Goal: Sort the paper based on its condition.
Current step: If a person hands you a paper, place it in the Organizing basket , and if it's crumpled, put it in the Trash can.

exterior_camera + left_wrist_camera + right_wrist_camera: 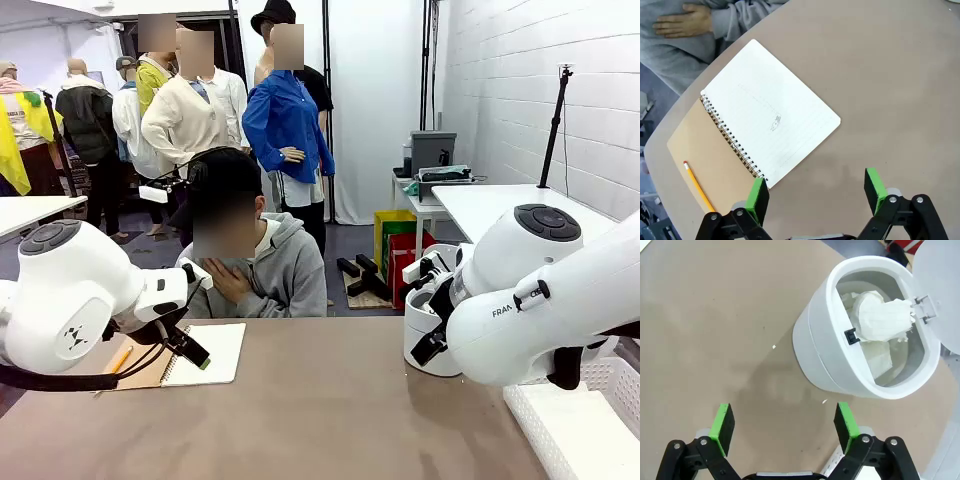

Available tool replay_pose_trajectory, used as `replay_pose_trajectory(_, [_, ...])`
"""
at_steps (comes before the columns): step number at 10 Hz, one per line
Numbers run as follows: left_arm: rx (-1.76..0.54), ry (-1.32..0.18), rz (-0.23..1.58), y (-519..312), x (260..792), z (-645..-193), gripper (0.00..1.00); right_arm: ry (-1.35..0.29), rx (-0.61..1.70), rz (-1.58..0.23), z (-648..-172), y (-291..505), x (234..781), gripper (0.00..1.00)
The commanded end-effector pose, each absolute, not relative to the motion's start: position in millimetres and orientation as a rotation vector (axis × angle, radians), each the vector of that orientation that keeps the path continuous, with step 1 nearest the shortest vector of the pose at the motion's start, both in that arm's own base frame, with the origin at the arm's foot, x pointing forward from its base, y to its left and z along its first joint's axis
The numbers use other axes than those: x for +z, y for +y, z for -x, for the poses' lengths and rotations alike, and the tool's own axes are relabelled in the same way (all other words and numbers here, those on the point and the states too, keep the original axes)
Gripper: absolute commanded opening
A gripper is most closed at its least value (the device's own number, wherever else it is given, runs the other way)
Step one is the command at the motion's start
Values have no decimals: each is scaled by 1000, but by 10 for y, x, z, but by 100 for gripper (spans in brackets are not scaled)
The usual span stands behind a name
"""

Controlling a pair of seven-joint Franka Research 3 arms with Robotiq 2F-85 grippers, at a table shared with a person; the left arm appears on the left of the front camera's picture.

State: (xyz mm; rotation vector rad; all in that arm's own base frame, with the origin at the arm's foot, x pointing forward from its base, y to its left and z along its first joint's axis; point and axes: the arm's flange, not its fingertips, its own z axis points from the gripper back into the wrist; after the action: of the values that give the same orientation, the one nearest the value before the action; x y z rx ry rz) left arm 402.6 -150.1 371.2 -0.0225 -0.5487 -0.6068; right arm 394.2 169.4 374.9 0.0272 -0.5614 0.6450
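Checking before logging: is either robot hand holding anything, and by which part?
Nothing is held: the left hand is open by the spiral notebook, the right hand open by the white bin.

Shows a brown desk (330,410) with a spiral notebook (770,110) lying open near its far left edge. Finds a yellow pencil (699,187) on the brown card cover. Shows a white bin (820,355) at the right, lid up, near a white basket (570,430).
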Motion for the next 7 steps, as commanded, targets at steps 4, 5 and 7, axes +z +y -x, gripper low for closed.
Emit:
replay_pose_trajectory(4, [-607, -549, 23, -1501, 3713, -4026, 100, -562, 645, -27, -3942, 1695, 3749, 100])
replay_pose_trajectory(5, [-607, -549, 23, -1501, 3713, -4026, 100, -562, 645, -27, -3942, 1695, 3749, 100])
replay_pose_trajectory(7, [-607, -549, 23, -1501, 3713, -4026, 100, -562, 645, -27, -3942, 1695, 3749, 100])
